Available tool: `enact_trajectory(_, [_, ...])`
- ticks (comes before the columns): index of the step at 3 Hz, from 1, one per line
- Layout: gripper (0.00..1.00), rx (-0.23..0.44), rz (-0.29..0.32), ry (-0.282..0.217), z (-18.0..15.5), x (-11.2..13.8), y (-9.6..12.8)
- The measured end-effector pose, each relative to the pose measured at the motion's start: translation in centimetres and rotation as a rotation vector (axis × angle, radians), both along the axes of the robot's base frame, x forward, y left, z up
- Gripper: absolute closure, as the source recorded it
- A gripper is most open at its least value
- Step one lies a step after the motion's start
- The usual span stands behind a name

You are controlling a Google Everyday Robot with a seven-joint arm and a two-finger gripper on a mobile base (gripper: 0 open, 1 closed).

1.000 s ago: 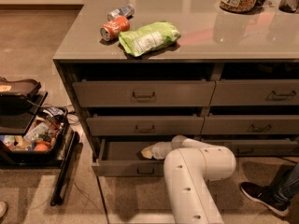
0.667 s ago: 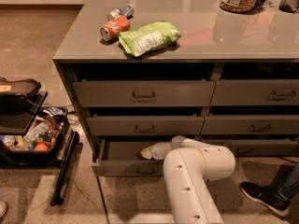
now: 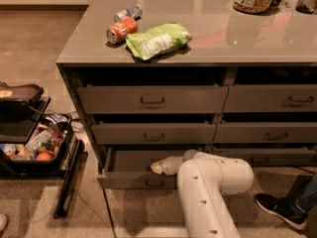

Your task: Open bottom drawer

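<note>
Only the arm has moved slightly since the frames a second ago: drawer and loose goods sit as they did.

Item: bottom drawer [image 3: 130,180]. Lowest of the left column under the grey surface [image 3: 218,41], slim front panel, small dark loop handle [image 3: 154,183]. Stands partly pulled out; a strip of plain grey interior shows behind the panel.

Item: gripper [image 3: 157,167]. Pale tip reaching leftwards over the open interior, above and behind the front panel, just above the handle but not on it. Jaws: cannot tell whether apart or together.

Item: white arm [image 3: 213,192]. Rises from the lower edge, elbow in front of the drawer's right half.

Step in hand, by judgement: the pull, well begun and not finished. The next move likely calls for a straight draw towards the robot, level with the runners, so the drawer does not bind.

Not made out: the drawer's right end and any contents, hidden by the arm; what the tip bears against. A dark shoe [image 3: 277,210] at lower right is cut off above the ankle.
</note>
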State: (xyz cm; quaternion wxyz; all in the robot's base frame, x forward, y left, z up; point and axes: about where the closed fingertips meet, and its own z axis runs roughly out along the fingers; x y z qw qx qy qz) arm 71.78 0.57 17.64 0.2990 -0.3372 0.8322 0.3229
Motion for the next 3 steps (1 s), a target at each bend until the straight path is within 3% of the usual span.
enact_trajectory(1, [1.0, 0.011, -0.019, -0.02, 1.2, -3.78, -0.96])
enact_trajectory(2, [1.0, 0.012, -0.019, -0.022, 1.33, -3.97, -1.0])
enact_trajectory(3, [0.81, 0.012, -0.019, -0.022, 1.33, -3.97, -1.0])
